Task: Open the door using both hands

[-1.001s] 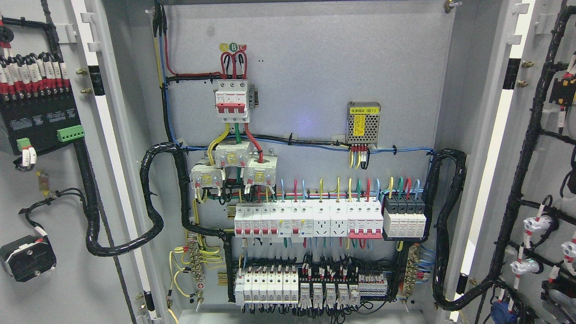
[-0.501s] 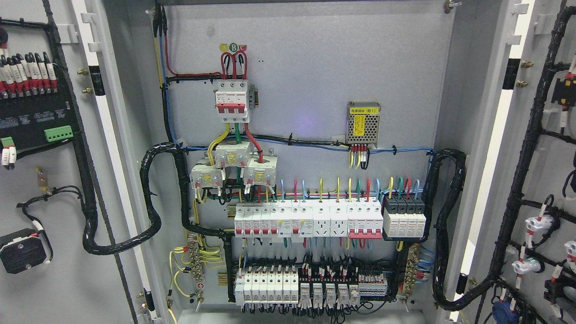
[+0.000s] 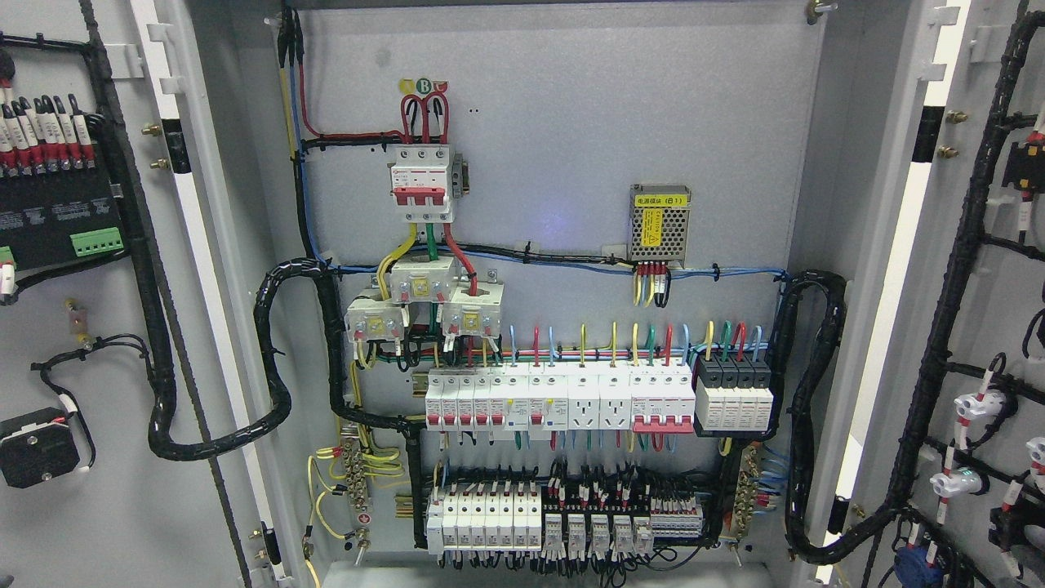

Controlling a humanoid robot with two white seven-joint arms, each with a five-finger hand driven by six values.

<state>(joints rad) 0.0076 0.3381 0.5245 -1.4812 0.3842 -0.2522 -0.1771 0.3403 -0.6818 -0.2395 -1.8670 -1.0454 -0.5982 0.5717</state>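
Grey sheet-metal cabinet doors (image 3: 90,531) swung wide either side of white breaker row (image 3: 559,398), likely stiff, heavy with wiring, best gripped at free edges; hands unseen, finger state indeterminable

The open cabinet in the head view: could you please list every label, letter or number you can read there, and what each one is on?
"B": green round marker above the top breaker; the yellow and red markers beside it are cut off by the wires.
"(B1)", after Chinese characters too small to read: yellow label on the mesh power supply.
Too small or blurred: print on the breaker rows, the black module on the left door, and the wire sleeves.
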